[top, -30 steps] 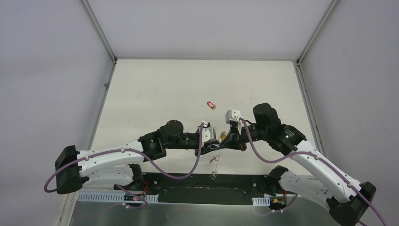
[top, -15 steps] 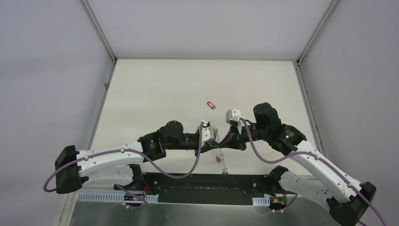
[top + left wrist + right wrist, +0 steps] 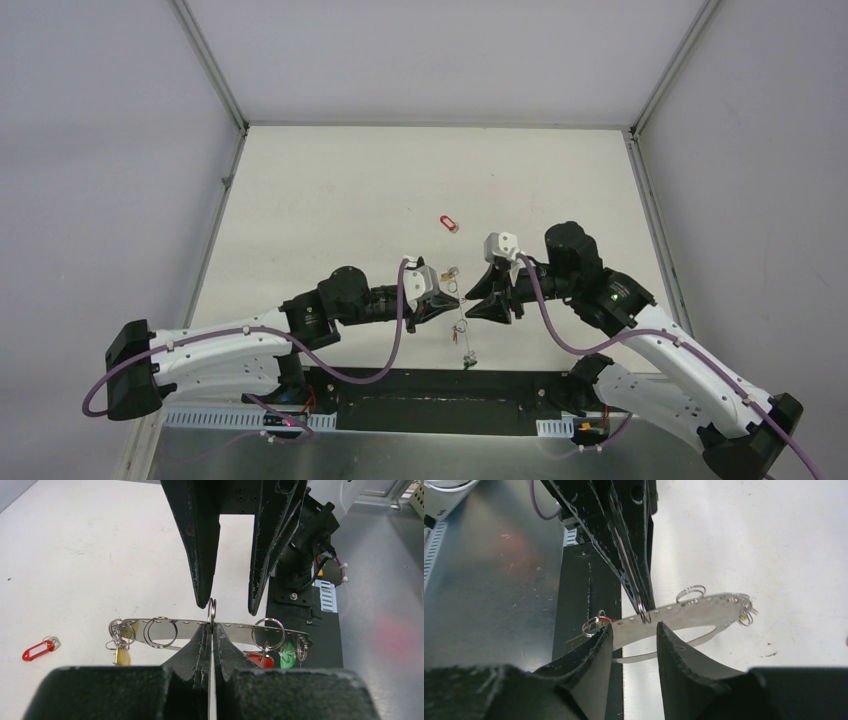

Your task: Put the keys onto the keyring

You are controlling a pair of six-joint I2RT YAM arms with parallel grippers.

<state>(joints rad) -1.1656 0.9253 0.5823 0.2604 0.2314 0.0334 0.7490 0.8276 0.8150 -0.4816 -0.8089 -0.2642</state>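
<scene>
Since a second ago the right gripper has let go, its fingers now parted. The left arm has drawn back slightly toward its own side, but the two wrists are still close together.

The left gripper has its fingers pressed together, clamped on the keyring. The keyring is a flat perforated metal band bent into a loop, and it is held clear of the table. The right fingers stand apart, one on each side of the left fingertips, gripping nothing. Whether they brush the band cannot be told.

A small split ring stands edge-on just past the left fingertips, in the gap between the right fingers.

The keys hang from the band on further rings. A yellow tag hangs on one side of the clamped fingers. A red tag and a green tag hang on the other side, below the band.

One loose key with a red tag lies flat on the table, well apart from both sets of fingers.
</scene>
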